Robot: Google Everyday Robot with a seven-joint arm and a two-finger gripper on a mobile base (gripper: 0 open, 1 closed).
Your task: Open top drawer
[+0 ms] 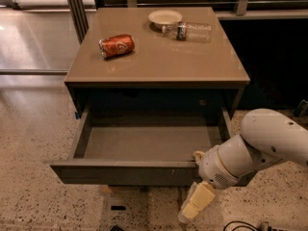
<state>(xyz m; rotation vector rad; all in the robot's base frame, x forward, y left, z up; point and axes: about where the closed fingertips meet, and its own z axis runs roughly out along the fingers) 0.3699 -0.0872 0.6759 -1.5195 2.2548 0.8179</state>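
Note:
The top drawer [130, 173] of the grey-brown cabinet stands pulled far out toward me, its plain grey inside [144, 143] showing and holding nothing. My gripper [196, 203] straddles the right end of the drawer front, pointing down toward the floor. The white arm [262, 146] reaches in from the right, with its wrist against the drawer's right front corner.
On the cabinet top [159, 66] lie a red can [117, 45] on its side, a white dish [165, 17] and a clear plastic bottle [188, 31] on its side. Speckled floor [33, 143] lies to the left. A dark rail and posts stand behind.

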